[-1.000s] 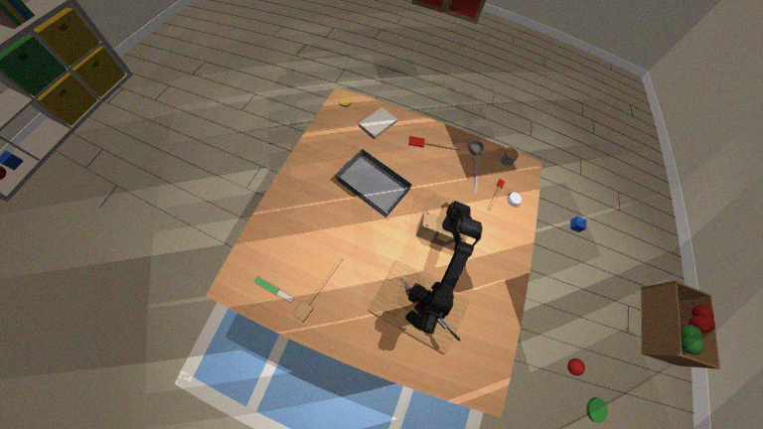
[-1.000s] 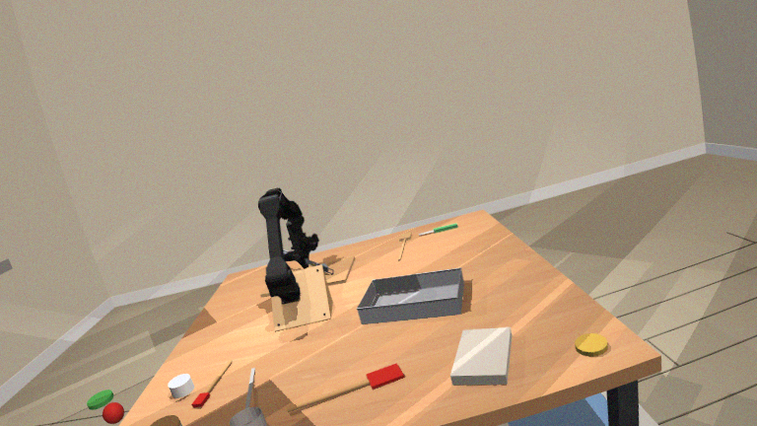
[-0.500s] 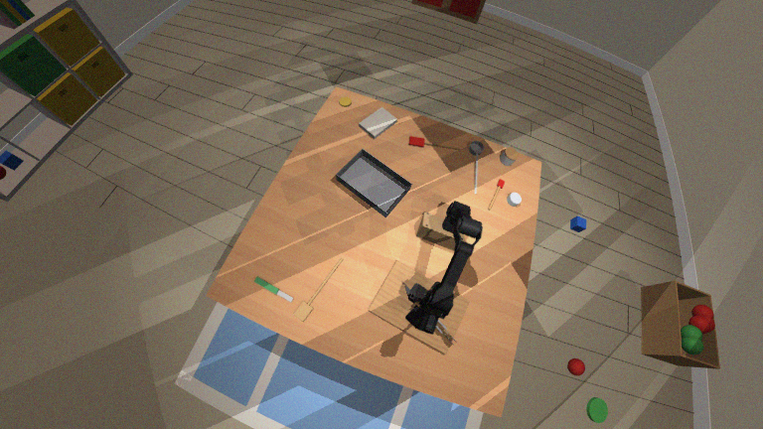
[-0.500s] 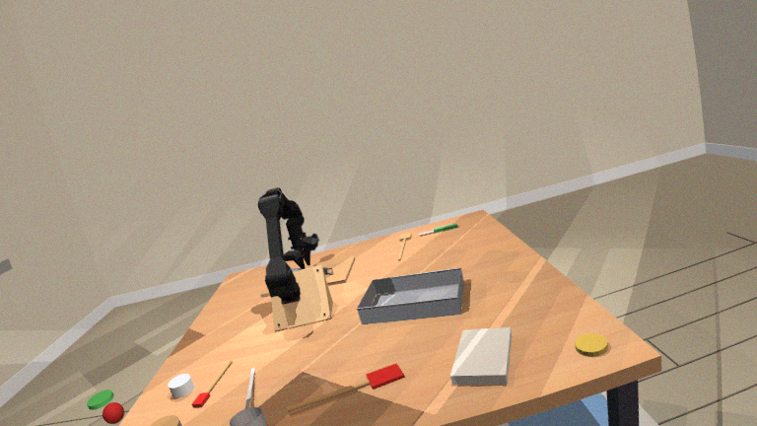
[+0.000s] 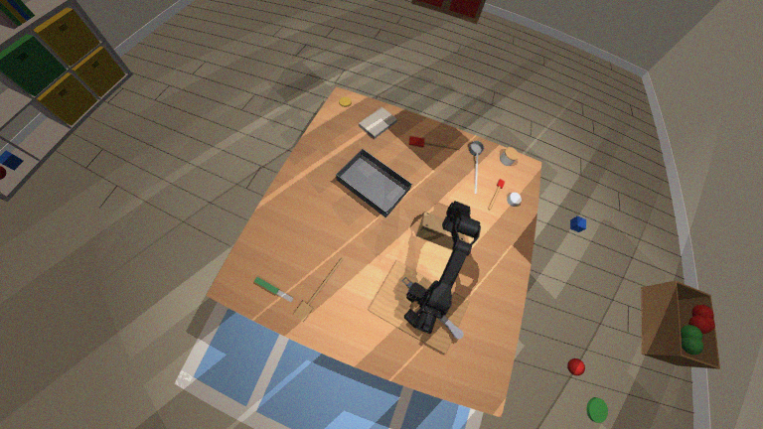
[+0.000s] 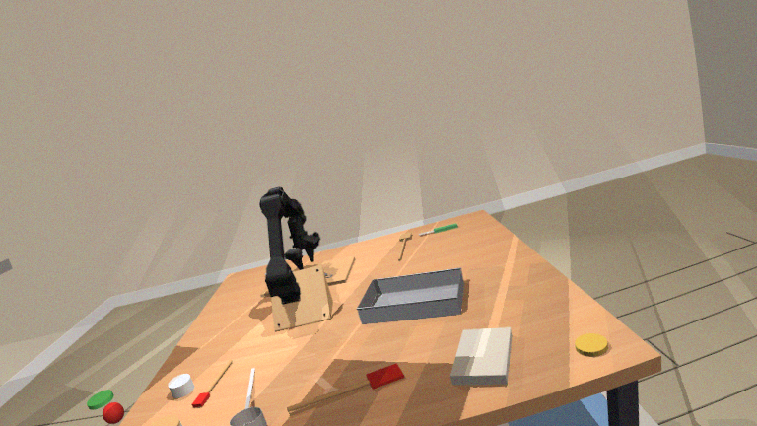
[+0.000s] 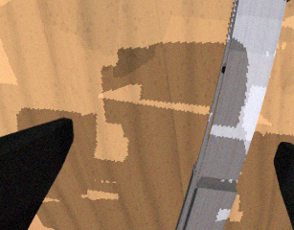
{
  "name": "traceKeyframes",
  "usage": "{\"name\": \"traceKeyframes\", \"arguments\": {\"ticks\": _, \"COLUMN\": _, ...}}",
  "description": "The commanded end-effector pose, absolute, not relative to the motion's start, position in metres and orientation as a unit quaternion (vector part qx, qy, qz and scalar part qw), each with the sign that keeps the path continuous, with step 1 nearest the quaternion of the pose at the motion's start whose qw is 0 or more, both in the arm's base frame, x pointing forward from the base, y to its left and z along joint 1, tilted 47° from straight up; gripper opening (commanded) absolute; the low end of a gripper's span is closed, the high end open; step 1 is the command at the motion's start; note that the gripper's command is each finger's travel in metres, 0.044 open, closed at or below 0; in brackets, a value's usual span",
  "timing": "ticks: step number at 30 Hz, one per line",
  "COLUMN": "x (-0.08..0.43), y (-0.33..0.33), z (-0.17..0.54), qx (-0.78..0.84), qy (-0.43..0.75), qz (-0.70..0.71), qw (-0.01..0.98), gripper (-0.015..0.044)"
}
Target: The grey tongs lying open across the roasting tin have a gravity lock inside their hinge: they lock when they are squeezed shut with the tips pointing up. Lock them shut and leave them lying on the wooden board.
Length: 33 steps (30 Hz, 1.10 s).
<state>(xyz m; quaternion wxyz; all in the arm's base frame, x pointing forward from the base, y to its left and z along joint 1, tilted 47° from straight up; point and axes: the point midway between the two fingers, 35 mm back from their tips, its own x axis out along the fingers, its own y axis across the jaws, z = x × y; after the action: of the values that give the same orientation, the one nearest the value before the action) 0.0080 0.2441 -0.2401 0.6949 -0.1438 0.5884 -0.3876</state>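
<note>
The grey tongs (image 5: 452,328) (image 6: 328,275) (image 7: 233,110) lie on the wooden board (image 5: 384,295) (image 6: 348,271) (image 7: 51,57), a broad face turned up. The wrist view shows one wide arm with a thin dark edge along its left side; whether the two arms are locked together cannot be told. My gripper (image 5: 413,307) (image 6: 306,262) (image 7: 175,141) is wide open over the board, its fingers apart on either side of the tongs and touching neither side in the wrist view. The tongs' middle is hidden under it in the top view. The roasting tin (image 5: 353,191) (image 6: 413,313) stands away from the board with nothing across it.
My arm's base stands by a light wooden block (image 5: 430,224) (image 6: 304,304). A green-handled tool (image 5: 265,285) (image 6: 445,228) and a wooden spatula (image 5: 326,279) lie beyond the board. A grey-white block (image 5: 377,121) (image 6: 482,354), a red-headed tool (image 5: 416,141) (image 6: 384,376) and a ladle (image 5: 476,171) lie on the far side.
</note>
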Motion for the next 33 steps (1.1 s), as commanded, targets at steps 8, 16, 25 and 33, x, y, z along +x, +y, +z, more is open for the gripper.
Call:
{"name": "traceKeyframes", "arguments": {"ticks": 8, "x": 0.121, "y": 0.301, "z": -0.17, "qx": -0.134, "qy": 0.586, "qz": -0.385, "qw": 0.701, "gripper": 0.044}}
{"name": "traceKeyframes", "arguments": {"ticks": 16, "x": 0.153, "y": 0.305, "z": -0.147, "qx": -0.137, "qy": 0.582, "qz": -0.387, "qw": 0.702, "gripper": 0.044}}
{"name": "traceKeyframes", "arguments": {"ticks": 25, "x": 0.15, "y": 0.329, "z": -0.116, "qx": -0.141, "qy": 0.588, "qz": -0.367, "qw": 0.706, "gripper": 0.044}}
{"name": "traceKeyframes", "arguments": {"ticks": 33, "x": 0.15, "y": 0.33, "z": -0.114, "qx": -0.141, "qy": 0.589, "qz": -0.367, "qw": 0.707, "gripper": 0.044}}
